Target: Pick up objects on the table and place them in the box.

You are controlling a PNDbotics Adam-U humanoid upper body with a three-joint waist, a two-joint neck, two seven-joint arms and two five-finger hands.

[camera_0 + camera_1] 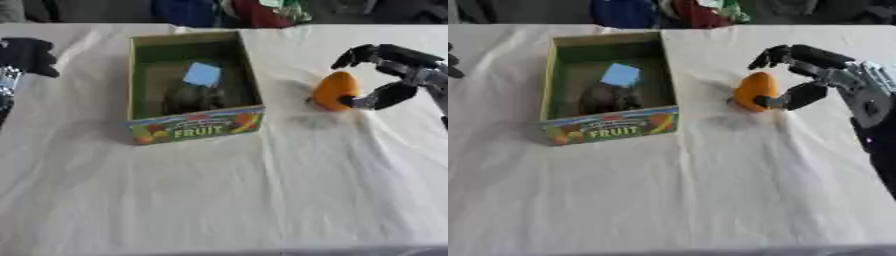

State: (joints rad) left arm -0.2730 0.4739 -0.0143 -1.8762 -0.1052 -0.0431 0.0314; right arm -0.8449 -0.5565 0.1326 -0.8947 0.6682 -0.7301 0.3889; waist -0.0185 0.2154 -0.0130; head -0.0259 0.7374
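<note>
Orange fruit (pixel 754 90), mango-like, lies on the white tablecloth (pixel 710 190) at three o'clock from the fruit box (pixel 546 95), near it but apart, long axis roughly level. We see our right hand (pixel 811 75) curled around it from three o'clock, thumb touching its lower side, fingers arched over its top. We judge this hand far nearer; the left hand (pixel 26 55) sits at nine o'clock, its fingers unreadable.

A staged test room: white-clothed table (pixel 262 200), with colourful clutter (pixel 236 11) heaped behind.
</note>
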